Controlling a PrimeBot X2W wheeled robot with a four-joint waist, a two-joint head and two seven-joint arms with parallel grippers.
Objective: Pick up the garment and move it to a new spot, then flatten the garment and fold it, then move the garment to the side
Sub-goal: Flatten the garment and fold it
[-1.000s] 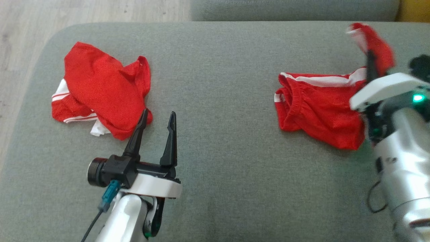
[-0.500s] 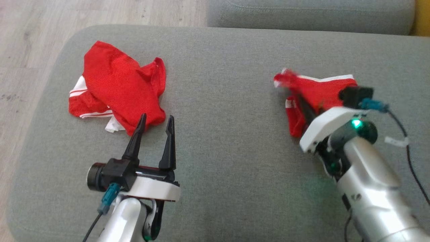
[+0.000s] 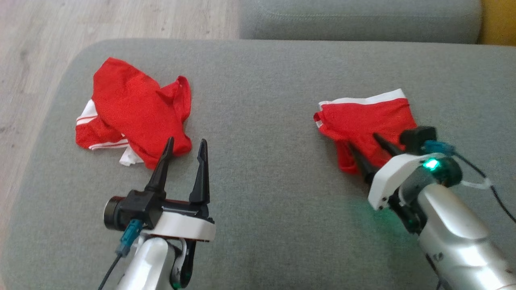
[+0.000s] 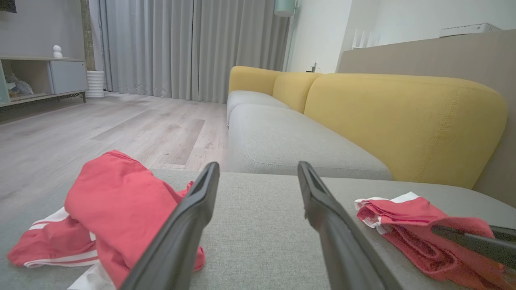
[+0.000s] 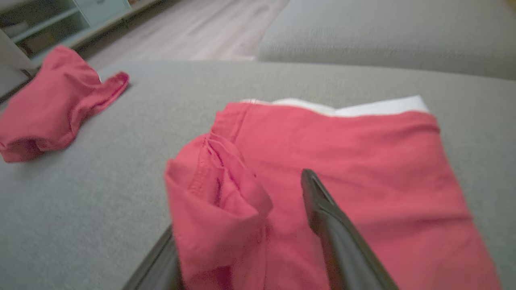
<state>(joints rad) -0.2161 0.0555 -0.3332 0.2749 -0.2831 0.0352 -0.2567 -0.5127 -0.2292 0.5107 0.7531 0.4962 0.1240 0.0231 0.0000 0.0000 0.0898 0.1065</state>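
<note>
The garment (image 3: 365,117) is a pair of red shorts with white trim, lying folded on the right of the grey cushion (image 3: 266,121). My right gripper (image 3: 362,141) rests at its near-left corner, fingers spread open. In the right wrist view (image 5: 238,217) a bunched fold of the shorts (image 5: 342,161) drapes over the left finger, and the right finger (image 5: 322,209) lies on top of the cloth. My left gripper (image 3: 186,140) hovers open and empty near the cushion's left middle (image 4: 258,166). The left wrist view has the shorts (image 4: 403,217) at its right.
A second red garment with white stripes (image 3: 133,108) lies crumpled at the cushion's left, just beyond my left fingertips (image 4: 113,193) (image 5: 52,104). Another grey seat (image 3: 358,18) adjoins the far edge. Yellow backrests (image 4: 403,121) stand on the right. Wooden floor (image 3: 32,48) lies left.
My right gripper carried the raised edge of the shorts over to the left and down, laying them folded, then opened. The left arm stayed still. The head camera shifted slightly.
</note>
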